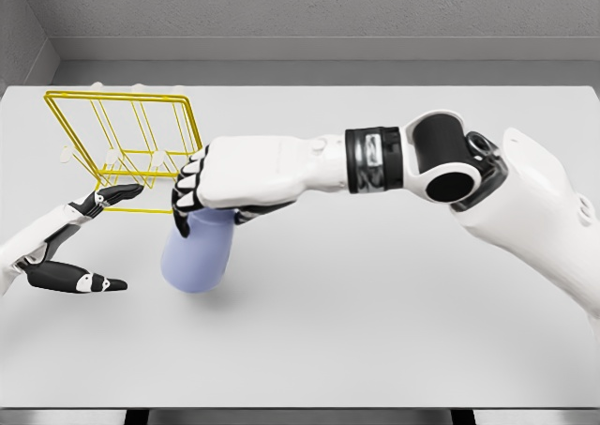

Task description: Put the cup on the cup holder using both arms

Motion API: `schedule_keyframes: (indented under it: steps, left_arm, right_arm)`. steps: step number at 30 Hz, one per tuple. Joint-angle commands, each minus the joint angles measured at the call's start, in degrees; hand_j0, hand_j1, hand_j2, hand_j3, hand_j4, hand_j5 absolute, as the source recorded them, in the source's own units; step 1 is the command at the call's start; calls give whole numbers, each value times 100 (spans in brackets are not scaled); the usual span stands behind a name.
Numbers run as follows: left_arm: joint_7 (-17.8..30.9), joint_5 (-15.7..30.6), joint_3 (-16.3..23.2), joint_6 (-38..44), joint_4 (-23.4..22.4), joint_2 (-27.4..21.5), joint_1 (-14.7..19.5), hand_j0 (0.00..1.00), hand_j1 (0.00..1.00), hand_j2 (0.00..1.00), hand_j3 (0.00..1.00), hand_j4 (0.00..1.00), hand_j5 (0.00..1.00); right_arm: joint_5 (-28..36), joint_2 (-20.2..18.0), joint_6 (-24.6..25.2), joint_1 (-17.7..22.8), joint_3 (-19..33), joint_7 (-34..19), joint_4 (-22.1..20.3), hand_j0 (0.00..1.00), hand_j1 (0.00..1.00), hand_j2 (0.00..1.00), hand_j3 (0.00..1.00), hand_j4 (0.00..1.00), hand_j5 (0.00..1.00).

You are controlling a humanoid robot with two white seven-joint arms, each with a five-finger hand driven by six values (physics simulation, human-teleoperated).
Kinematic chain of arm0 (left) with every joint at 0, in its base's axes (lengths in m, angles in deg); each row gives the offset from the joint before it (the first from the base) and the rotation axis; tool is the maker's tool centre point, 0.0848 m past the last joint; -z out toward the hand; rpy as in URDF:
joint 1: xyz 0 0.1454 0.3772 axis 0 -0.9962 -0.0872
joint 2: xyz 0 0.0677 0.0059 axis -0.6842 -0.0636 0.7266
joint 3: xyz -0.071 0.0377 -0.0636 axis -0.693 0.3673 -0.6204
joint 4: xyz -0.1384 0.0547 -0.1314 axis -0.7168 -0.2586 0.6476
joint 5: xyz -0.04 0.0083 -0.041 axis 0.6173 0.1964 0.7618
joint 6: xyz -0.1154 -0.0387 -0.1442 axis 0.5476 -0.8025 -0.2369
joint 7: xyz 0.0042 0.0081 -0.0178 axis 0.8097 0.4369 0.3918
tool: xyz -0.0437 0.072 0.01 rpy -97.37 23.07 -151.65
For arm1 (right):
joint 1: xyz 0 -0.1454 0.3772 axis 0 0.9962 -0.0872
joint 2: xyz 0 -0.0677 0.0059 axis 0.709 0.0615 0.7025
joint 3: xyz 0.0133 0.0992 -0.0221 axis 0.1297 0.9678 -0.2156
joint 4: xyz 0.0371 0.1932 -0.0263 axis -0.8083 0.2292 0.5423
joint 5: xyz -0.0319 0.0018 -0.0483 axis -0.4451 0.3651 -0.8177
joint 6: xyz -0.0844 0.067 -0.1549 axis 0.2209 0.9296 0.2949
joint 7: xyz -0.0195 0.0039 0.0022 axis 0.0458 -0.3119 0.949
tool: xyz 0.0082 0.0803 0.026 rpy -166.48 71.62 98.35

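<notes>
Cup [197,254], pale blue, hangs over the white table [375,322] just right of the yellow wire cup holder [131,148], gripped from above by the right hand [230,174], fingers wrapped round its top. Left hand [75,247] sits at lower left, fingers spread, holding nothing, fingertips near the holder's base.

rack [131,144]: far left of the table [394,331]
cup [199,249]: just before the rack's right end, under the right hand [230,176]
left hand [80,247]: left of the cup, before the rack
</notes>
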Motion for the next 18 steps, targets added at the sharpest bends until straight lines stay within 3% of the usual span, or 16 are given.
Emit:
schedule_keyframes:
  steps: [1, 5, 6, 7, 8, 18]
  left_arm:
    - [-1, 46, 18, 11, 2, -6, 0, 100, 100, 100, 100, 100, 100]
    - [-1, 46, 18, 11, 2, -6, 0, 100, 100, 100, 100, 100, 100]
    - [-1, 46, 18, 2, 2, -6, 0, 100, 100, 100, 100, 100, 100]
    - [-1, 46, 18, 2, 2, -6, 0, 100, 100, 100, 100, 100, 100]
    - [-1, 46, 18, 2, 2, -6, 0, 100, 100, 100, 100, 100, 100]
    - [-1, 37, 44, 2, 2, 11, 0, 100, 100, 100, 100, 100, 100]
  right_arm:
    - [-2, 49, 263, 0, 20, 5, 7, 52, 52, 52, 52, 52, 52]
    - [-2, 49, 369, -26, 37, 5, -1, 53, 53, 53, 53, 53, 53]
    - [-2, 49, 369, -26, 37, 5, -1, 65, 65, 65, 65, 65, 65]
    - [-10, 49, 369, -26, 37, 5, -1, 92, 92, 92, 92, 92, 92]
    - [-10, 49, 360, -26, 37, 5, -1, 100, 100, 100, 100, 100, 100]
    - [-10, 119, 352, -26, 2, 5, -1, 100, 100, 100, 100, 100, 100]
